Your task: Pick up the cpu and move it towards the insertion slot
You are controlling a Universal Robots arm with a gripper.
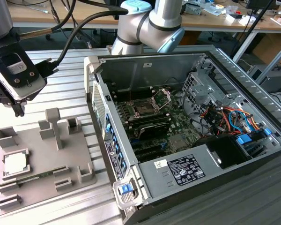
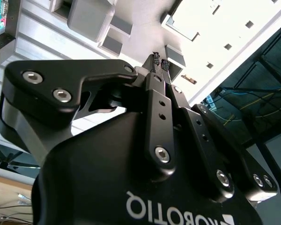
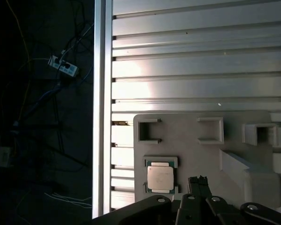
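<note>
While the cpu (image 1: 15,163) lay flat in its framed seat on the grey tray (image 1: 40,157), pale top up, the gripper (image 1: 19,111) hung above the tray's far edge in the exterior view, not touching the chip. Its two black fingers were pressed together with nothing between them. The second wrist view showed the tips (image 2: 155,58) meeting at a narrow point, with the gripper (image 2: 159,60) aimed down at the tray's raised blocks. In the first wrist view the cpu (image 3: 160,178) sat in its seat on the tray (image 3: 187,150), and the closed gripper (image 3: 199,179) showed just beside it.

A green memory stick (image 1: 35,178) lay on the tray near the cpu, on the side nearer the exterior camera. The tray rested on a ribbed aluminium table (image 1: 70,79), towards the exterior view's left.

An open computer case (image 1: 145,70) lay on its side to the exterior view's right of the tray, showing the board (image 1: 178,131) inside. The slot (image 1: 144,108) sat on that board, a dark square in a silver frame with its metal plate hinged up behind it. It was well apart from the cpu, with the case wall between them. The arm (image 1: 150,23) rose behind the case.
</note>
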